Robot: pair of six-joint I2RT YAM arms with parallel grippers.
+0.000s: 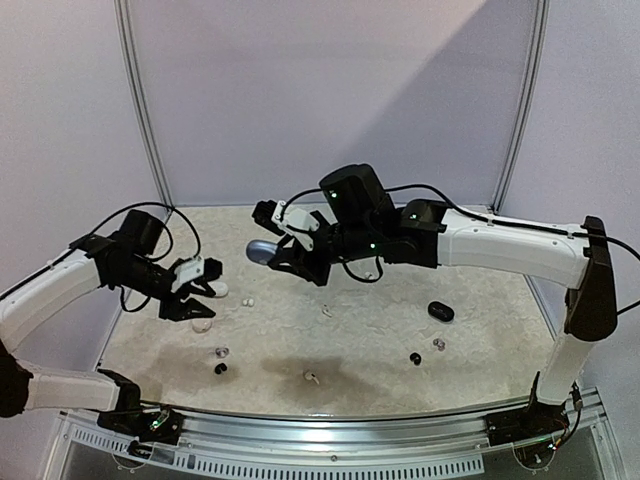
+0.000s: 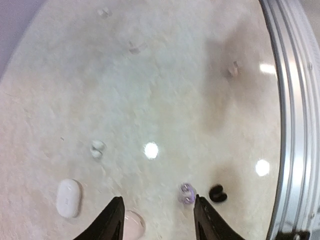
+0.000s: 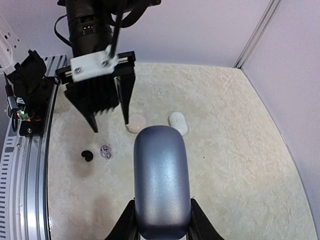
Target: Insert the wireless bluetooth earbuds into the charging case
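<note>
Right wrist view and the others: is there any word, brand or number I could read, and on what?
None can be read.
The blue-grey case in the right claw is plain, and so is the white case.
Nothing legible shows elsewhere in any view.

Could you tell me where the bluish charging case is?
In the top view, the bluish charging case is clamped in the right gripper above the table, facing the left gripper.

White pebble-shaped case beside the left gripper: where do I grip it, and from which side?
Pinch the white pebble-shaped case across its narrow width, on the two long sides, coming straight down. It lies flat, oblong with rounded ends, nothing touching it, so those sides probably give the left gripper the steadiest hold.
</note>
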